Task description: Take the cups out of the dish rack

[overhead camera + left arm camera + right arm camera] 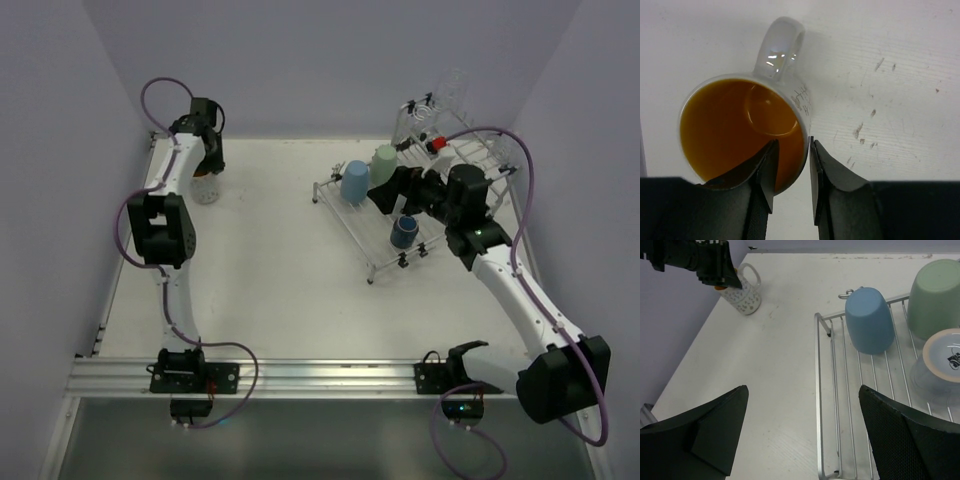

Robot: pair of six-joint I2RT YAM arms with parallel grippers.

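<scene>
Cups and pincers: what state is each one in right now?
White mug, upright on table.
Left pincer, slightly open, astride the mug's rim.
Right pincer, wide open, empty.
Light blue cup, upside down on dish rack.
Pale green cup, upside down on dish rack.
Dark blue cup, on dish rack.

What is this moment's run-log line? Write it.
left hand open astride rim of white orange-lined ceramic mug on table | right hand open at silver wire dish rack

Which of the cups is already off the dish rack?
The white mug with the orange inside, on the table at far left by the left claw; the light blue, pale green and dark blue cups sit on the dish rack.
</scene>
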